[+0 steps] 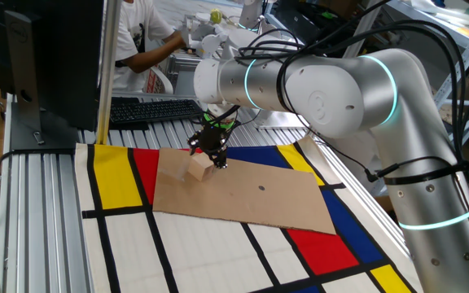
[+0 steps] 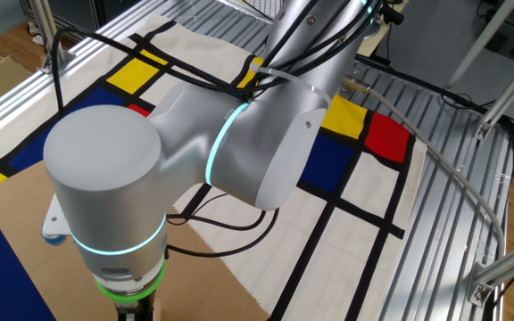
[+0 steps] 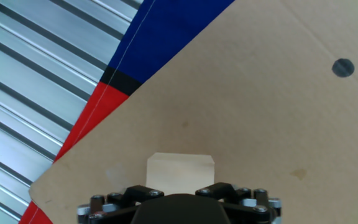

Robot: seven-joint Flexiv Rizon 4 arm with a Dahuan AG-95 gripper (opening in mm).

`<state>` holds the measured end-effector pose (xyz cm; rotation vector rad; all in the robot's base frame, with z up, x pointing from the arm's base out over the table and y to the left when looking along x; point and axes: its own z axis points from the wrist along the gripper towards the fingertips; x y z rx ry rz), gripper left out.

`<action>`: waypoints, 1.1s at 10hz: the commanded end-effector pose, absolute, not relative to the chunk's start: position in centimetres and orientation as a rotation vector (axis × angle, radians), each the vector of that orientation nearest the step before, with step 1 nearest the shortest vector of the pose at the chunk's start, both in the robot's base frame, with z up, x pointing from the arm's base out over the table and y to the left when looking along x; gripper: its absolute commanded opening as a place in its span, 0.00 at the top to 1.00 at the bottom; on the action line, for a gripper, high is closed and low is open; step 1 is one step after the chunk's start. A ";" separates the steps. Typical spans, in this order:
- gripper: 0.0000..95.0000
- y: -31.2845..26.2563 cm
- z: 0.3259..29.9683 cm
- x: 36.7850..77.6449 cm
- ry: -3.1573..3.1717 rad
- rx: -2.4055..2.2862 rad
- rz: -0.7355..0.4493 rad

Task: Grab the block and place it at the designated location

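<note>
The block (image 1: pixel 200 168), a small pale wooden cube, rests slightly tilted on a brown cardboard sheet (image 1: pixel 251 199) near its back left corner. My gripper (image 1: pixel 211 157) hangs right over it, fingers down at its sides, and looks open with a little slack around the cube. In the hand view the block (image 3: pixel 180 173) lies just ahead of the hand's black housing (image 3: pixel 179 208), and the fingertips themselves are out of frame. A dark round dot (image 3: pixel 343 67) marks the cardboard farther off. In the other fixed view only the gripper's top shows at the bottom edge, and the block is out of view.
The cardboard lies on a mat of red, yellow, blue and white fields (image 1: pixel 186 252) over a ribbed aluminium table (image 1: pixel 39 220). A keyboard (image 1: pixel 153 108), a monitor (image 1: pixel 47 57) and a person (image 1: pixel 141 41) are at the back. Cables trail from the arm (image 2: pixel 418 134).
</note>
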<state>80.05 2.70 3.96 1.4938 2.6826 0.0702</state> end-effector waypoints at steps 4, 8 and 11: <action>0.20 2.6 3.3 80.0 2.681 1.504 0.069; 0.20 2.5 3.0 80.0 2.683 1.498 0.073; 0.20 2.4 2.9 80.0 2.685 1.492 0.075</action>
